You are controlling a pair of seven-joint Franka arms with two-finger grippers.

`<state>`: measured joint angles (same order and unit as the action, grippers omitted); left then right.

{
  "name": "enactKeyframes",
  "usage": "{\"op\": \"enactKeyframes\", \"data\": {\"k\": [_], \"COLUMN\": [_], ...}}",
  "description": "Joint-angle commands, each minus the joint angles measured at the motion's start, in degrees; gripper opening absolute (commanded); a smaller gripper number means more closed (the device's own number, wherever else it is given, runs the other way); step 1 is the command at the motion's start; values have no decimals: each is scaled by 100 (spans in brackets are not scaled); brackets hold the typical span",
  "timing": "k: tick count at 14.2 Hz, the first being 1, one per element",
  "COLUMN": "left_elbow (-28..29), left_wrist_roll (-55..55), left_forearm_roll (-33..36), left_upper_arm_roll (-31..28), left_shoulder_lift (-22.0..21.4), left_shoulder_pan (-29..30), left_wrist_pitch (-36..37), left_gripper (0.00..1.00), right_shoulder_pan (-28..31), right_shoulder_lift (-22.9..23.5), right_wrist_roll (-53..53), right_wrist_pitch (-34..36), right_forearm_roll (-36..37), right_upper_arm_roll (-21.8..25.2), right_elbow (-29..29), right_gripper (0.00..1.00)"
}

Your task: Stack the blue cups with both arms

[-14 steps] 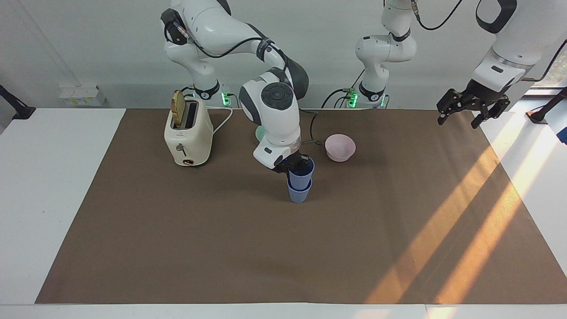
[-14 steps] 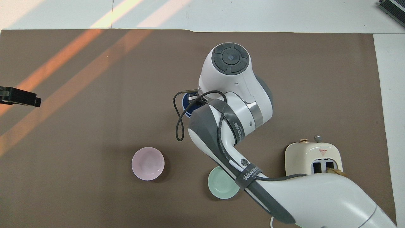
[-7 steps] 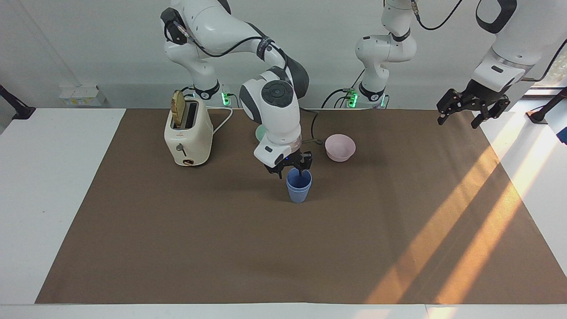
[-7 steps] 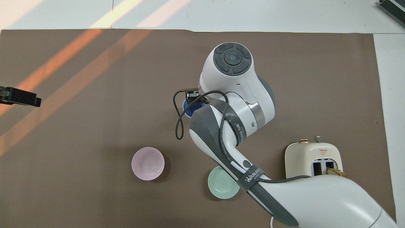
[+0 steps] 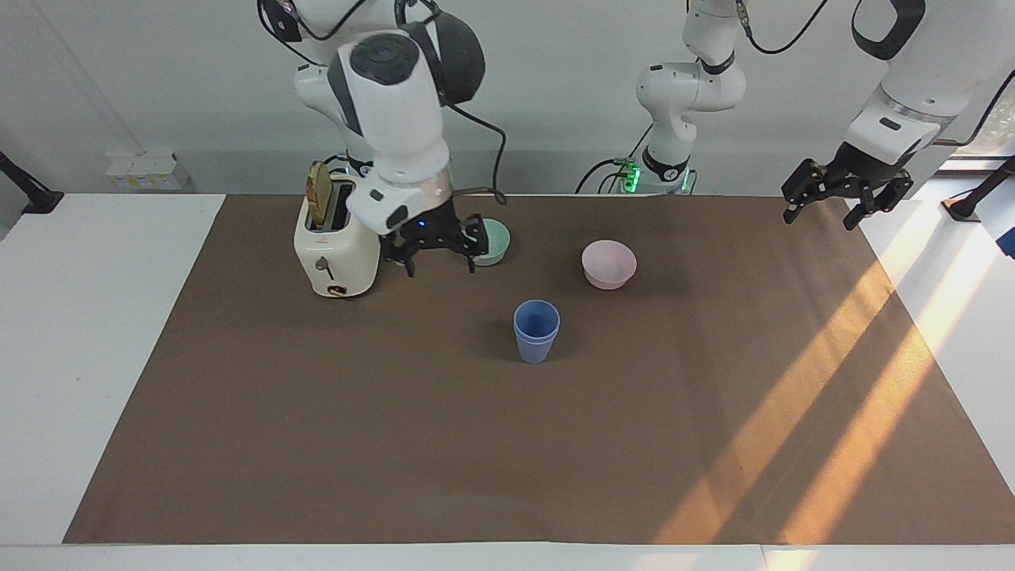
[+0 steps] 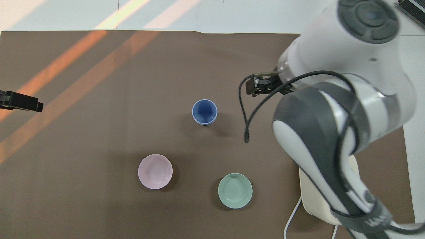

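The two blue cups stand nested, one inside the other, upright on the middle of the brown mat, with nothing touching them. My right gripper hangs open and empty in the air over the mat toward the right arm's end of the table, well clear of the cups. My left gripper waits open and empty, raised over the mat's edge at the left arm's end of the table.
A cream toaster holding a slice of bread stands toward the right arm's end. A pale green bowl and a pale pink bowl sit nearer to the robots than the cups.
My right gripper opened and let go of the upper cup, which settled into the lower one. It then rose and drew back toward the toaster. The left arm has not moved.
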<state>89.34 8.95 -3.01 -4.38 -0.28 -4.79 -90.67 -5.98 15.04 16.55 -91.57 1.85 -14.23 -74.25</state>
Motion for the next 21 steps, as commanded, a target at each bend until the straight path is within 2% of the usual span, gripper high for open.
{"op": "enactKeyframes", "data": {"k": [1, 3, 8, 10, 12, 21], "left_elbow": [48, 48, 48, 48, 40, 48], "left_wrist_roll": [-25, -25, -25, -16, -16, -16], "left_forearm_roll": [81, 81, 81, 81, 81, 90], "left_upper_arm_roll": [86, 86, 86, 78, 43, 25], "left_shoulder_lift": [-95, -95, -95, -95, -86, -95], "left_shoulder_pan": [93, 93, 93, 93, 101, 93], "left_wrist_pitch": [58, 58, 58, 75, 5, 84], "left_gripper": [100, 100, 100, 100, 100, 100], "right_shoulder_pan": [623, 1036, 1915, 1943, 1934, 1864], "right_shoulder_lift": [-536, -634, -748, -950, -959, -933], "right_wrist_roll": [-984, -1661, -2181, -2262, -2271, -2253], "right_wrist_pitch": [471, 710, 781, 545, 315, 219], "right_forearm_roll": [122, 131, 52, 52, 52, 52], "right_upper_arm_roll": [-44, -36, 0, 8, 0, -9], "right_elbow": [-142, -133, -325, -720, -950, -915], "right_gripper": [100, 100, 100, 100, 100, 100]}}
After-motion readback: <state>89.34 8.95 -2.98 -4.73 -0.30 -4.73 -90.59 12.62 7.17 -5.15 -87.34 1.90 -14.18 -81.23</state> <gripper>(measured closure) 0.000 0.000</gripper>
